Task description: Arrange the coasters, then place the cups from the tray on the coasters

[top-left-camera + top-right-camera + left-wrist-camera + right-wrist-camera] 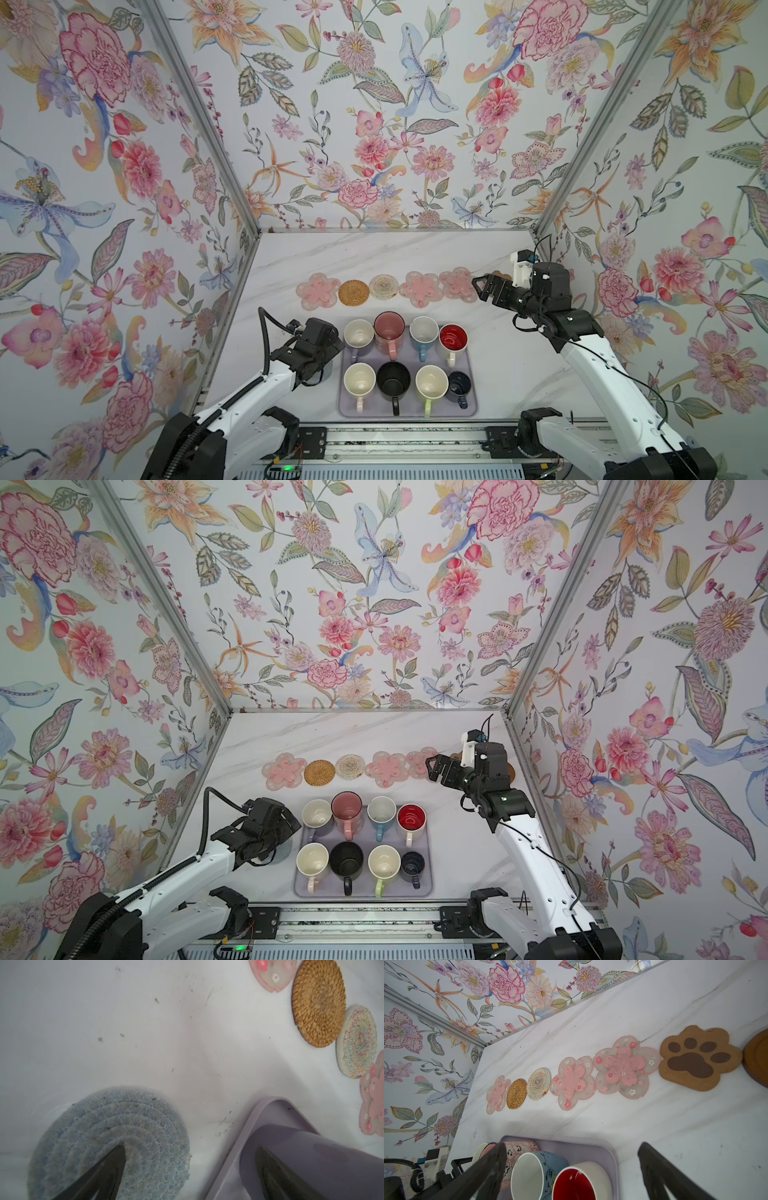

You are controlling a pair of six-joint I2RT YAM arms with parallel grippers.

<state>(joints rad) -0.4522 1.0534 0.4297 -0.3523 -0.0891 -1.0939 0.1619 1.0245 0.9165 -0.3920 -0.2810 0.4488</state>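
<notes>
Light blue coaster [104, 1126] lies left of the tray [376, 410], under our spread left hand [191, 1148]; our right hand [478, 289] is spread too.

White marble table [374, 253] bore a coaster row toward back: left pink flower [317, 291], rattan round [353, 292], woven round [383, 286], middle pink flower [420, 289], right pink flower [625, 1067], paw [695, 1059], brown disc [758, 1057]. Lavender tray [471, 407] lay nearer front, knitted round [108, 1136] beside it, apart.
</notes>
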